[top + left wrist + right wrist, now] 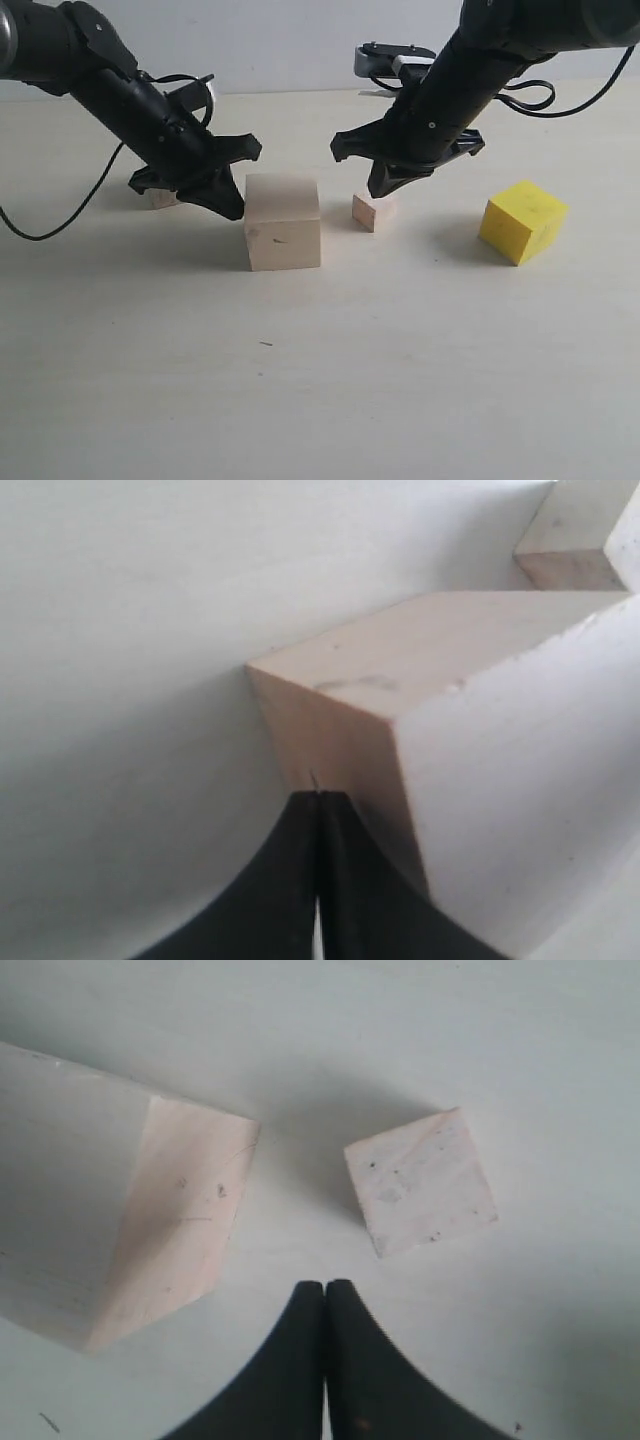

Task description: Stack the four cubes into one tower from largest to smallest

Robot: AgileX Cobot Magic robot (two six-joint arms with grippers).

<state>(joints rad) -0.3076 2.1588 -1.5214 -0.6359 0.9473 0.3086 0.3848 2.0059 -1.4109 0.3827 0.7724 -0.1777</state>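
Closed at the left end effector (235,207), tips against the large wooden cube (283,222). Pinched together and empty at the right end effector (380,190), near the small cube (366,212).

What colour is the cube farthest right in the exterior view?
The cube is bright yellow, seen best in the exterior view.

Large cube (283,222) blocks the left claw (235,209); open table (430,310) flanks yellow cube (522,221).
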